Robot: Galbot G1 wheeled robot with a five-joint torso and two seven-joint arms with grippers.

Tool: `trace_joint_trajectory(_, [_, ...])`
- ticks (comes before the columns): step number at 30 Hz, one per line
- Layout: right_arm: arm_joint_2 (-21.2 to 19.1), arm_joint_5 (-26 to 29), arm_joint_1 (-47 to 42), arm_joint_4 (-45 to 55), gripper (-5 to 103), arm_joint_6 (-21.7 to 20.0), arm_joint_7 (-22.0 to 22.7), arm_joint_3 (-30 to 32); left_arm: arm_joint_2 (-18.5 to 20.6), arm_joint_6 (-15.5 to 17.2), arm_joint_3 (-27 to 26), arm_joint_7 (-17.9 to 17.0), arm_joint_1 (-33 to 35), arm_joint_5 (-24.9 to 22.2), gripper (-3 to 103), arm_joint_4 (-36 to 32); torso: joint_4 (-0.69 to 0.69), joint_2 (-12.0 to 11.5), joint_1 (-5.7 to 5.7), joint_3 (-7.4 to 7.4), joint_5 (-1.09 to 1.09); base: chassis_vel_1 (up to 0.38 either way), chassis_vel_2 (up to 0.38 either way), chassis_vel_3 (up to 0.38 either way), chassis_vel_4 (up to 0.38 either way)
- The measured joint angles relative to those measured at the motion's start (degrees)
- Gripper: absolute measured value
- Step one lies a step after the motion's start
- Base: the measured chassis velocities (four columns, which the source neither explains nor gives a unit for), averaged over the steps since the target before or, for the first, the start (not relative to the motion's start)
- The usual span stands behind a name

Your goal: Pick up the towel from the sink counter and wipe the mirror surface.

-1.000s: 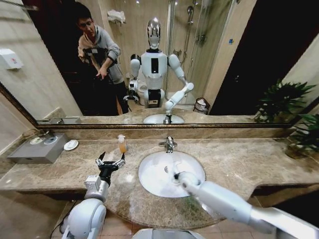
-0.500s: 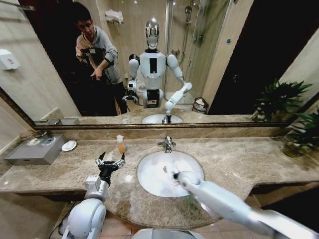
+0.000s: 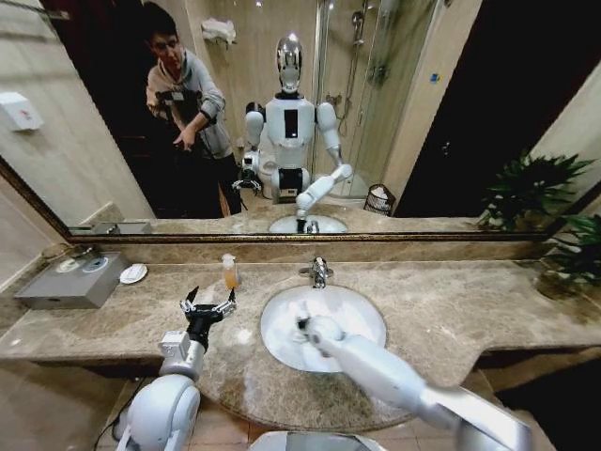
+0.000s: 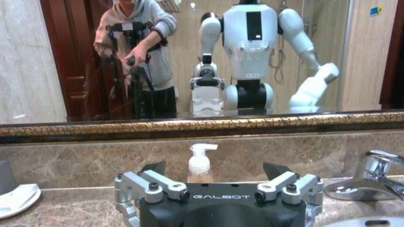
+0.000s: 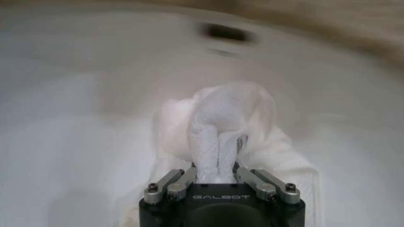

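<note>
Marble sink counter under wide mirror surface; our right gripper pinching towel inside basin; left gripper spread near front edge.

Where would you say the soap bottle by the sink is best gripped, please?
Grip the soap bottle around its body below the pump, coming level from the counter's front. It stands upright, and the open left gripper already faces it. The right gripper holds the towel.

Warm indoor light, blurred right-wrist view
</note>
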Motion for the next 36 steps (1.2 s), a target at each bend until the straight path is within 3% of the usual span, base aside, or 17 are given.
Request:
trace_joint_trajectory(4, [-2.83,-0.44,-0.12,0.96,16,-0.17,-0.50,0.33,0.00,0.00,0.00,0.00,0.01,0.00,100,0.00,0.01,0.00,0.00,0.00,-0.01,0.000,0.000,0.000,0.000])
trace_joint_trajectory(7, [-12.08,-3.03,-0.69,4.63,16,-0.46,-3.38,1.65,0.00,0.00,0.00,0.00,0.00,0.00,100,0.00,0.06,0.01,-0.02,-0.01,0.02,0.000,0.000,0.000,0.000])
trace_joint_trajectory(9, [-12.54,-3.40,-0.96,4.80,16,-0.53,-3.74,1.70,0.00,0.00,0.00,0.00,0.00,0.00,100,0.00,0.08,0.02,-0.02,-0.02,0.03,0.000,0.000,0.000,0.000])
trace_joint_trajectory(11, [-10.51,-4.17,-1.83,4.31,16,-0.75,-3.23,1.59,0.00,0.00,-0.02,-0.02,0.01,0.00,100,0.00,-0.01,0.02,-0.02,-0.02,-0.11,0.000,0.000,0.000,0.000])
trace_joint_trajectory(13, [-9.27,-4.17,-2.00,4.23,16,-0.84,-2.99,1.03,0.00,0.00,0.00,0.00,0.00,0.00,100,0.00,-0.05,0.02,-0.02,-0.02,-0.05,0.000,0.000,0.000,0.000])
trace_joint_trajectory(17, [-2.88,-3.36,-1.90,3.80,16,-0.98,-1.63,-1.44,0.00,0.00,0.00,0.00,0.01,0.00,100,0.00,0.01,0.00,0.01,0.00,-0.02,0.000,0.000,0.000,0.000])
trace_joint_trajectory(18, [-2.88,-3.36,-1.90,3.80,16,-0.98,-1.63,-1.44,0.00,0.00,0.00,0.00,0.01,0.00,100,0.00,0.01,0.00,0.01,0.00,-0.02,0.000,0.000,0.000,0.000])
trace_joint_trajectory(21, [3.13,-0.05,-0.08,3.60,16,-0.53,0.45,-3.23,0.00,0.00,0.00,0.00,0.00,0.00,100,0.00,0.04,0.00,0.01,0.00,-0.04,0.000,0.000,0.000,0.000])
trace_joint_trajectory(26, [7.68,3.41,2.34,1.83,16,-0.36,2.65,-4.11,0.01,0.00,0.00,0.00,0.01,0.00,100,0.00,0.06,0.00,0.00,0.00,-0.04,0.000,0.000,0.000,0.000])
trace_joint_trajectory(30, [5.84,3.46,1.74,2.26,16,-0.69,3.34,-4.49,0.01,0.00,0.00,0.00,0.00,0.00,100,0.00,0.04,0.00,0.01,0.00,-0.02,0.000,0.000,0.000,0.000])
trace_joint_trajectory(32, [1.32,3.32,-0.40,4.26,16,-1.07,3.42,-3.13,0.00,0.00,-0.01,-0.01,0.01,0.00,100,0.00,0.02,0.00,0.00,0.00,-0.01,0.000,0.000,0.000,0.000])
trace_joint_trajectory(35, [-0.63,3.19,-1.35,5.03,16,-1.19,3.39,-2.28,0.01,0.00,-0.01,0.00,0.01,0.00,100,0.00,0.01,0.00,0.00,0.00,-0.02,0.000,0.000,0.000,0.000])
trace_joint_trajectory(36, [-4.84,2.40,-3.33,6.52,16,-1.22,2.91,-0.40,0.01,0.00,-0.01,-0.02,0.01,0.00,100,0.00,0.00,0.00,0.00,-0.01,-0.01,0.000,0.000,0.000,0.000])
